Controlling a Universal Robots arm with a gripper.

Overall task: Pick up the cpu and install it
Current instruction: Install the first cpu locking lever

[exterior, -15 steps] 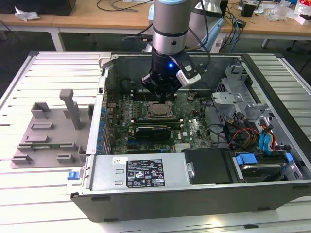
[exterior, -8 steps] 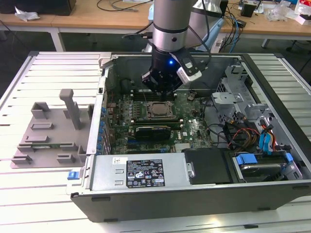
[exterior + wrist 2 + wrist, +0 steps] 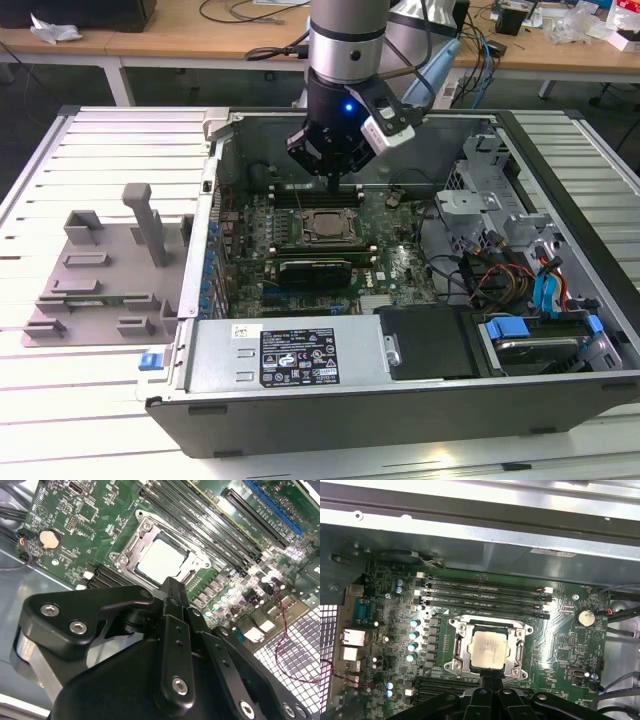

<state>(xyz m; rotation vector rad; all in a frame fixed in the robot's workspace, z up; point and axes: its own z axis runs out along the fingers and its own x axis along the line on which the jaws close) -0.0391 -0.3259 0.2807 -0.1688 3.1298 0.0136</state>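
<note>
The cpu, a flat square chip with a silver-grey top, lies inside the metal socket frame on the green motherboard of the open computer case. In both wrist views the cpu sits flat in the frame, apart from the fingers. My gripper hangs just above and slightly behind the socket. Its black fingers are pressed together with nothing between them, and the gripper ends at the socket's edge.
A grey plastic fixture tray lies on the slatted table at the exterior view's left. Memory slots run beside the socket. Cables and a drive cage crowd the case at the exterior view's right. The power supply lines the near wall.
</note>
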